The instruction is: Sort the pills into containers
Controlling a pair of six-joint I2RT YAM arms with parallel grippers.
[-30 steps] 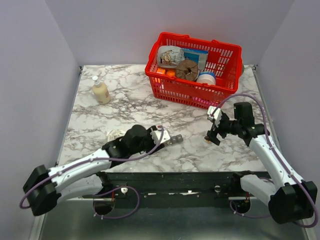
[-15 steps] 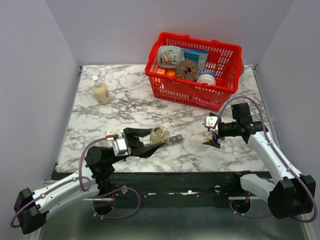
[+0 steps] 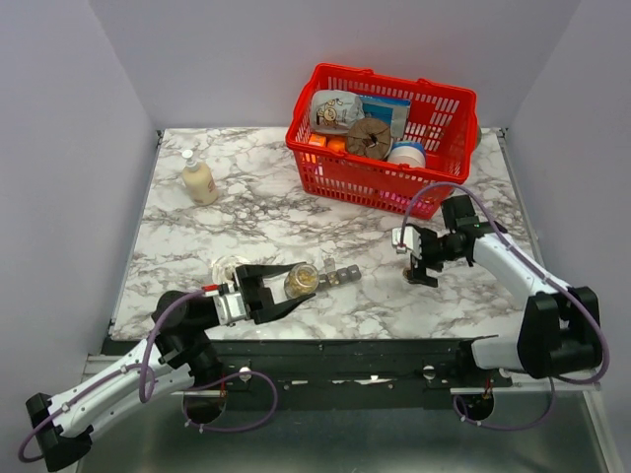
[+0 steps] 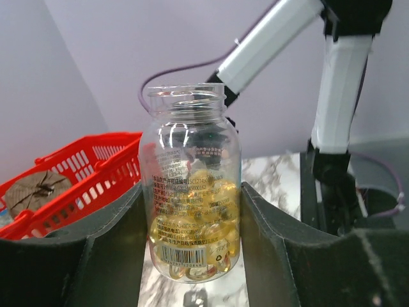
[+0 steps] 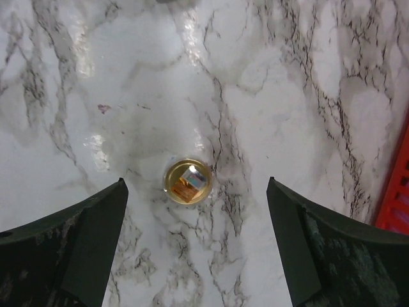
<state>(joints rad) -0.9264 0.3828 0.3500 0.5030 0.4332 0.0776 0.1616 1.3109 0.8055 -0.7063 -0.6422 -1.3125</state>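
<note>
- So, at which step are we now?
- I think the bottle is open and ready for capping. The left gripper [image 3: 294,283] pinches the small clear bottle [image 4: 190,192] by its two sides. The mouth has no cap, and the pills [image 4: 195,240] lie as a yellow-brown mass in its lower half.
- And the other arm?
- The right gripper [image 3: 419,266] hovers over the marble table [image 5: 287,77] with its jaws spread wide. A small round gold thing, probably the cap [image 5: 187,181], lies on the marble below, between the fingers but not touched.
- Where do the pills go?
- Into the pill organiser [image 3: 341,275], a dark grey strip on the table just beside the bottle, on its right. I cannot tell whether any compartment is open or filled.
- What does the next move need?
- In my judgement, the right gripper must go down and close on the cap, while the bottle stays upright. The bottle is still open, so a quick tilt may spill pills on the marble.
</note>
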